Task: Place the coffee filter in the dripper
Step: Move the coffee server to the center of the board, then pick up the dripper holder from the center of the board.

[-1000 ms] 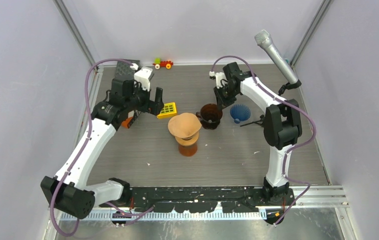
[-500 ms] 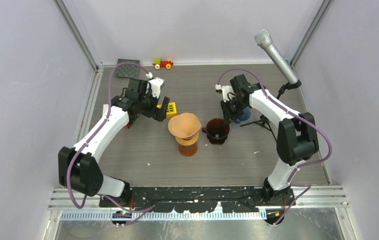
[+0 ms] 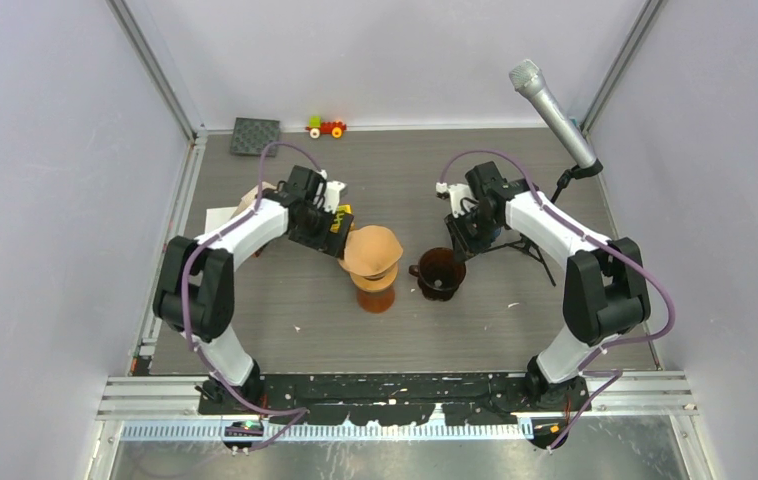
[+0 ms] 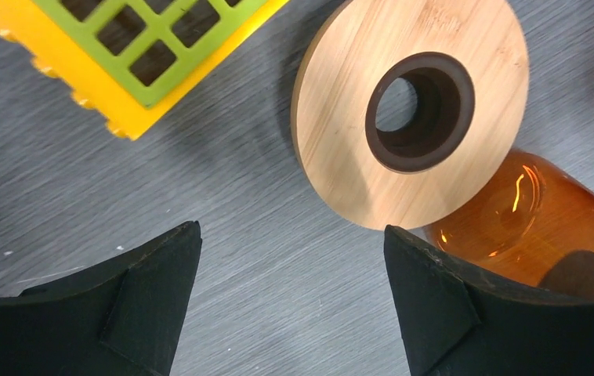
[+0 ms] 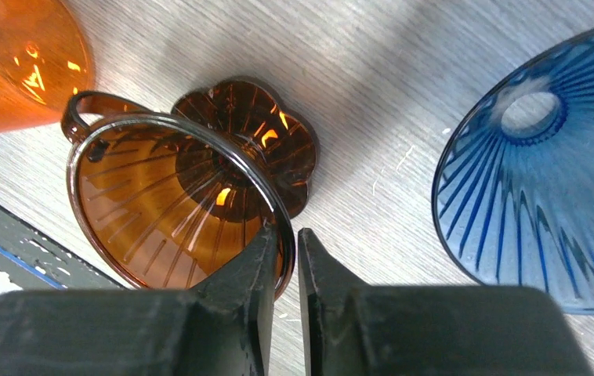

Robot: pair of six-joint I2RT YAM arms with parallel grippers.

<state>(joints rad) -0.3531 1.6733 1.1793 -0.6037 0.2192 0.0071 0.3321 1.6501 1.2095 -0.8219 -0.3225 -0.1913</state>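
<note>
The right gripper (image 5: 284, 240) is clenched on the near rim of the brown dripper (image 5: 161, 196), one finger inside the cone and one outside, with the ribbed glass pinched between them. The dripper sits mouth-up just right of centre in the overhead view, seemingly on its base. In the last second this arm has drawn it down-frame, away from the blue dripper (image 5: 545, 180), which now stands apart at the right of the wrist view. That leaves the brown cone beside the orange glass vessel (image 4: 513, 211), open and reachable. The left gripper (image 4: 290, 231) has come down lower and hangs over the table (image 4: 262, 313) with its jaws spread wide and nothing between them. The wooden disc (image 4: 333, 149) capping the orange vessel is just ahead of it, and the yellow-green block (image 4: 145, 55) is at the upper left. I cannot pick out the coffee filter for certain. A pale scrap (image 3: 217, 216) half under the left arm may be it, but it is too small to tell. I'd judge the dripper staged and the filter not yet in hand.
</note>
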